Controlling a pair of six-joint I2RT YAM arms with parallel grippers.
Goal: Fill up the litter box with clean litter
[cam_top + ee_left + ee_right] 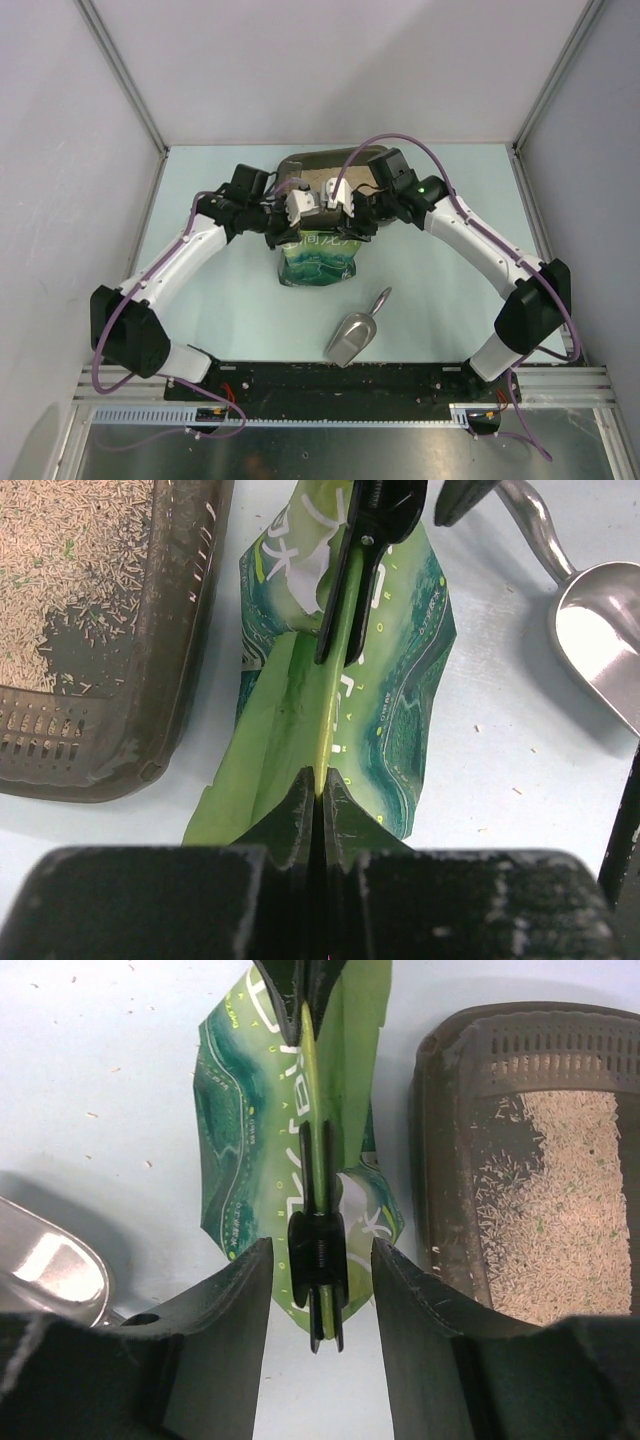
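Note:
The dark brown litter box [300, 163] sits at the back middle, with pale beige clean litter [70, 560] covering part of its floor. A green printed bag [320, 258] stands just in front of it. The bag's top edge is sealed by a black clip [318, 1250]. My left gripper [320, 780] is shut on that folded top edge [325, 720], opposite the clip [365, 550]. My right gripper [321, 1245] is open and straddles the clip, with a gap on each side. The box [450, 1160] and its litter [560, 1210] lie behind it.
A silver metal scoop [355, 335] lies on the table in front of the bag, handle pointing away from me. It also shows in the wrist views, scoop [600, 630] and scoop [50, 1260]. Stray granules dot the table [110, 1070]. White walls enclose the workspace.

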